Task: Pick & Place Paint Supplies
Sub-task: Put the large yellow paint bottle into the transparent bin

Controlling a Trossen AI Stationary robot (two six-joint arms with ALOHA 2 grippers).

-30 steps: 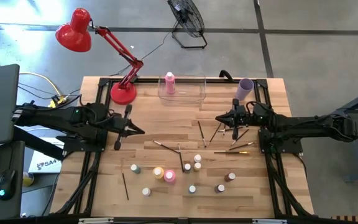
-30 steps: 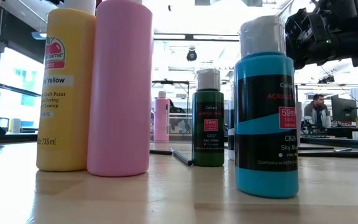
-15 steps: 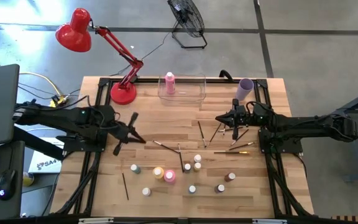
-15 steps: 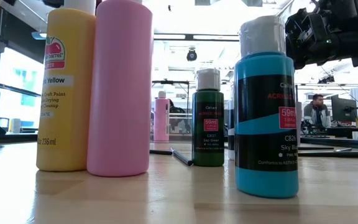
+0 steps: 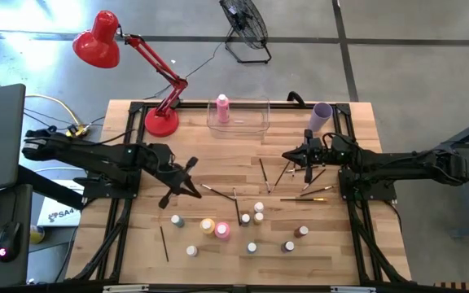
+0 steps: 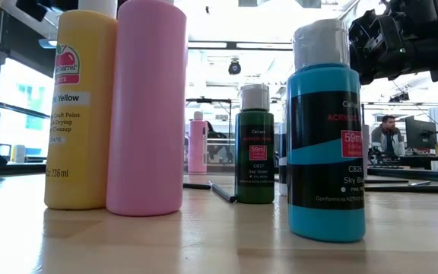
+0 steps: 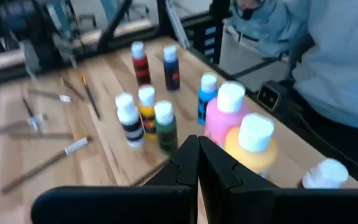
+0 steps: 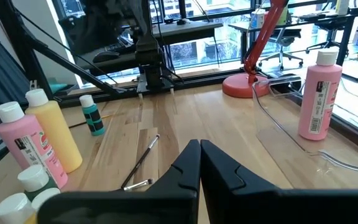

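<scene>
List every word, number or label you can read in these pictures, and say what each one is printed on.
"Yellow" and "236 ml": yellow bottle, low view.
"59ml": red label on the green bottle; smaller lines too small to read.
"59ml", "Sky B…": blue bottle; "ACRYLIC" partly legible, the rest cut off or too small.
Pink bottle in the clear bin: label print too small to read.
Other small bottles: blurred, unreadable.

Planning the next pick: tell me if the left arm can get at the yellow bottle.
Probably yes: the left end effector, shut, hovers just short of the yellow bottle, with bare table between; the pink bottle crowds its far side.
</scene>
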